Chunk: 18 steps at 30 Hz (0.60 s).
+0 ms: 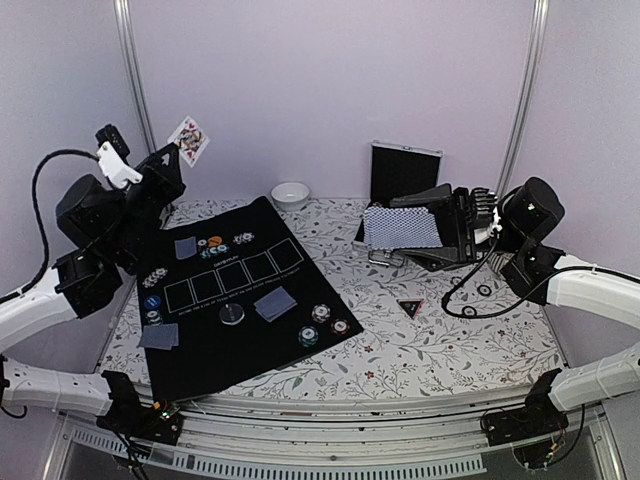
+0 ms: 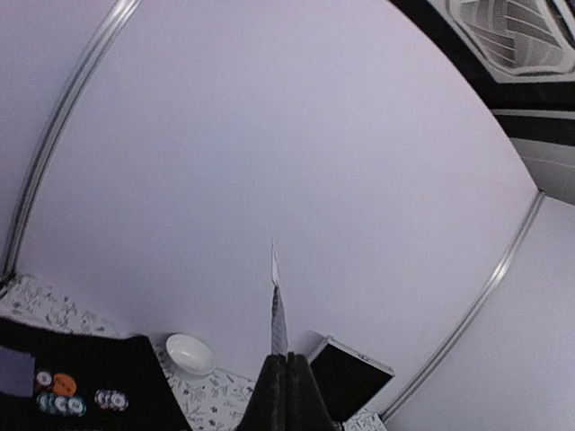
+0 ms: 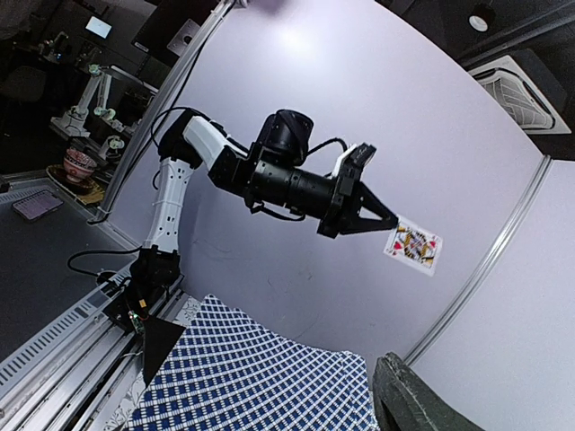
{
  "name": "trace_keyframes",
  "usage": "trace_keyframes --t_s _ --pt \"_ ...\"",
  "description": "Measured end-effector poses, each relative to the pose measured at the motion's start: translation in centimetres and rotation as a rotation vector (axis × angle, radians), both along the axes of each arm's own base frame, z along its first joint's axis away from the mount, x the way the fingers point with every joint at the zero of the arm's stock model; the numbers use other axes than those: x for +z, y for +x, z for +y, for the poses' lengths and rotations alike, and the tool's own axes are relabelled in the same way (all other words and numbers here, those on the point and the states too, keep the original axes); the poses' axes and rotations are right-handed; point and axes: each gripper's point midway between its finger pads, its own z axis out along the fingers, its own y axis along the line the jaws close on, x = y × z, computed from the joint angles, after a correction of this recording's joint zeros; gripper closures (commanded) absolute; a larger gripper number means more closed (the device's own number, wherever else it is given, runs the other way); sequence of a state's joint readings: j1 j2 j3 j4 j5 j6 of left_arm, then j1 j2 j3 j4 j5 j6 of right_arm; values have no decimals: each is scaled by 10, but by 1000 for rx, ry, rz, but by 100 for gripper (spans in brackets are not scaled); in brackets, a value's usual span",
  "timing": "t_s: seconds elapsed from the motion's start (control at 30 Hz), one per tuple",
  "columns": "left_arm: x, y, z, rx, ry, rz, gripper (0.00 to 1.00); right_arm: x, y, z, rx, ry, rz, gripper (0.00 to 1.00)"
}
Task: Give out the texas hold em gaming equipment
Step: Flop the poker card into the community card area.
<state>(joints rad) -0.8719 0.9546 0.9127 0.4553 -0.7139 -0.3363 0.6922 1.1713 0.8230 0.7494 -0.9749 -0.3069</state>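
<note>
My left gripper (image 1: pixel 176 150) is raised high at the far left and shut on one face-up court card (image 1: pixel 189 140). That card shows edge-on in the left wrist view (image 2: pixel 278 310) and face-on in the right wrist view (image 3: pixel 413 247). My right gripper (image 1: pixel 440 226) holds a fanned stack of blue-patterned cards (image 1: pixel 402 227), which fills the right wrist view (image 3: pixel 260 382). On the black mat (image 1: pixel 220 350) lie face-down cards (image 1: pixel 275 303), poker chips (image 1: pixel 320 314) and the grey button (image 1: pixel 232 314). The black-red triangular marker (image 1: pixel 410 307) lies on the floral cloth.
A small white bowl (image 1: pixel 290 194) sits at the back of the table, also in the left wrist view (image 2: pixel 190 353). The silver-edged black case (image 1: pixel 405 172) stands open behind the right gripper. More chips (image 1: pixel 215 246) and a card (image 1: pixel 185 247) lie on the mat's far-left part.
</note>
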Motion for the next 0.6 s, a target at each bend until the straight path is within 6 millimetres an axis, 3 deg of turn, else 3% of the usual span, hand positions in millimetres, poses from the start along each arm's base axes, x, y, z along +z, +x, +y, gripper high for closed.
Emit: trace_keyframes --t_s 0.17,0.3,0.47,0.6 --pt "-100 24 72 147 -254 239 100 0 0 0 0 0 0 38" --pt "-174 32 105 215 -423 399 100 0 0 0 0 0 0 38" --pt "-271 26 146 297 -613 574 100 0 0 0 1 0 0 38" --pt "-307 26 151 300 -720 666 100 0 0 0 0 0 0 38"
